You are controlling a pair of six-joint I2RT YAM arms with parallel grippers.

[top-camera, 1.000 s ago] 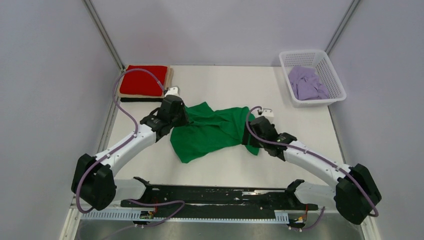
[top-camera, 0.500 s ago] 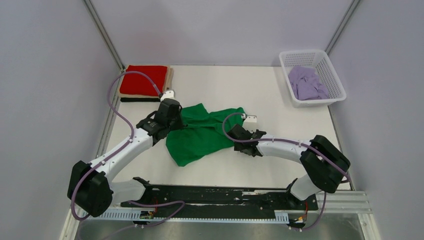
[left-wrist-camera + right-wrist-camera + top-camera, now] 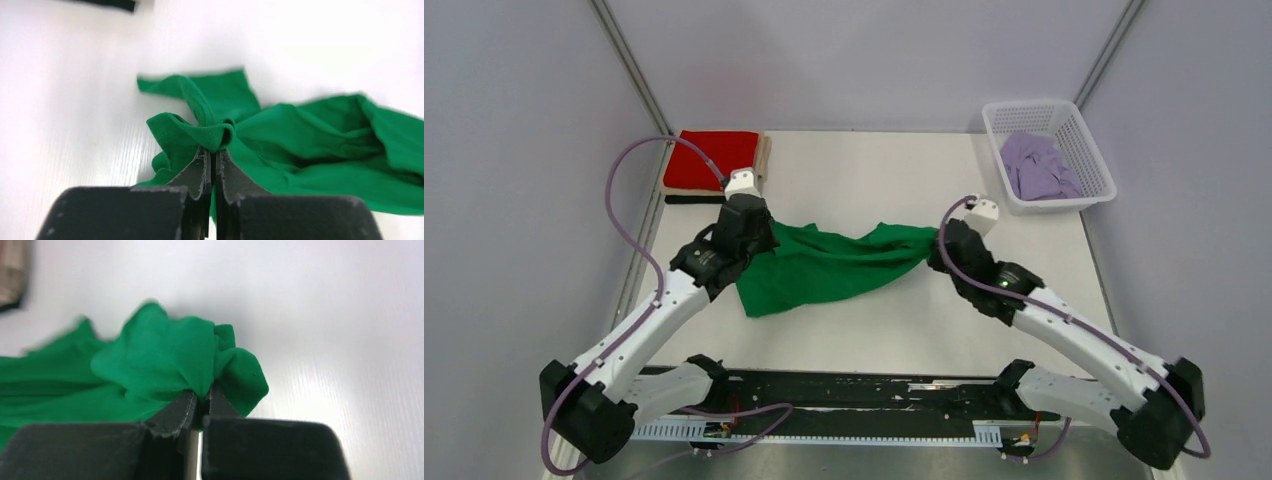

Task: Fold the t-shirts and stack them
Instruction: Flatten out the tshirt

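Note:
A bright green t-shirt (image 3: 824,268) hangs stretched between my two grippers over the middle of the table. My left gripper (image 3: 762,243) is shut on its left end, pinching a ribbed edge (image 3: 214,139). At the cloth's right end my right gripper (image 3: 936,248) is shut on a bunched fold (image 3: 200,371). A folded red t-shirt (image 3: 714,160) lies on a beige one (image 3: 764,158) at the back left, with a black one (image 3: 694,199) showing under their front edge. A crumpled lilac t-shirt (image 3: 1036,166) lies in the basket.
The white lattice basket (image 3: 1092,150) stands at the back right corner. A black rail (image 3: 854,395) runs along the near edge between the arm bases. Grey walls close in the table on three sides.
My right gripper shut on the right end of the green t-shirt and lifted it. The left gripper lifted its end leftward, so the crumpled cloth is now stretched.

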